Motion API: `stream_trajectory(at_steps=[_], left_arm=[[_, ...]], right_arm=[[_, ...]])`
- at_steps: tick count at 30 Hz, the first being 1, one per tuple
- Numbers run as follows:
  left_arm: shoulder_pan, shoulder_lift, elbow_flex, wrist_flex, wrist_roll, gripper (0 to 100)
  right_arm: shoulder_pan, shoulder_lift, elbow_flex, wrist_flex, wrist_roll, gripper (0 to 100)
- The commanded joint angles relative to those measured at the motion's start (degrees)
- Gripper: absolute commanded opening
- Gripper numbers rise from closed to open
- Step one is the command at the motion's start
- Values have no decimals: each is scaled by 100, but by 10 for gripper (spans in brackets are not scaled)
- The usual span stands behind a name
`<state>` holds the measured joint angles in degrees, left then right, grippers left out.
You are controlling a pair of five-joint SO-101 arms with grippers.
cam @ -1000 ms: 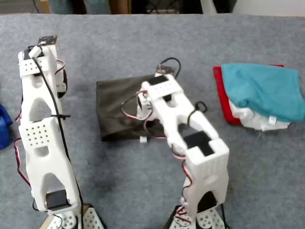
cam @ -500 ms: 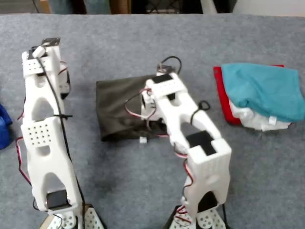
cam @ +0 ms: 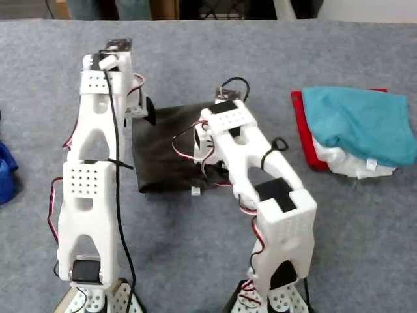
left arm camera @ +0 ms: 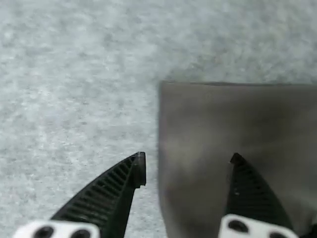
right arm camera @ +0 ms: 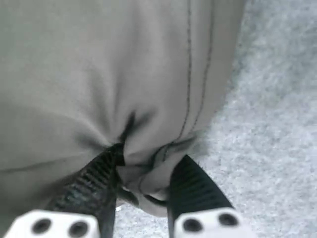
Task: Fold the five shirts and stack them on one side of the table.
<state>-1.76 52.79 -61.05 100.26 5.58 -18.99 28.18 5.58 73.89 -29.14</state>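
One dark shirt (cam: 159, 156) lies as a rough rectangle on the grey table (cam: 195, 52), in front of both arms. The right gripper (right arm camera: 148, 166) is down on it, toward the side nearer the pile, with its fingers pinched tight on a bunched fold of the cloth beside a stitched hem. The left gripper (left arm camera: 188, 161) hangs over the dark shirt's far corner on the opposite side, jaws spread wide. One finger is above the shirt and the other above bare table just beside its edge; I can't tell whether they touch down. Well apart from the dark shirt, on the right arm's side, sits a pile: a teal shirt (cam: 361, 120) on top, a white shirt (cam: 348, 163) poking out beneath it, and a red shirt (cam: 301, 127) at the bottom. Well off on the left arm's side, at the edge of view, a blue cloth (cam: 5, 173) shows.
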Motion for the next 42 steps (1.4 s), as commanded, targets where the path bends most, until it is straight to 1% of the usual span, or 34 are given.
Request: stream_trajectory(at_steps=[1, 4, 7, 13, 15, 19, 24, 28, 31, 38, 42], left_arm=[[92, -88, -154, 26, 79, 282], [207, 149, -215, -105, 167, 282], [268, 378, -207, -246, 527, 283], [57, 1029, -207, -519, 914, 278], [31, 1143, -224, -492, 985, 278], [75, 1090, -708, -35, 879, 283], [-57, 853, -1411, 62, 132, 284], [-136, 932, -1270, 62, -536, 284], [-198, 993, -1138, 53, -853, 284], [31, 1512, -1174, -114, -835, 284], [259, 1644, -1182, -123, -457, 278]], right_arm=[[132, 488, 259, -53, 26, 14], [132, 488, 259, -62, 26, 14], [132, 488, 259, -70, 35, 14], [132, 488, 259, -70, 35, 14], [123, 488, 259, -70, 35, 14], [123, 488, 259, -62, 35, 14], [123, 488, 259, -62, 35, 14], [123, 488, 259, -62, 35, 14], [123, 488, 259, -62, 35, 14], [123, 488, 259, -62, 35, 14], [123, 488, 251, -62, 35, 14]])
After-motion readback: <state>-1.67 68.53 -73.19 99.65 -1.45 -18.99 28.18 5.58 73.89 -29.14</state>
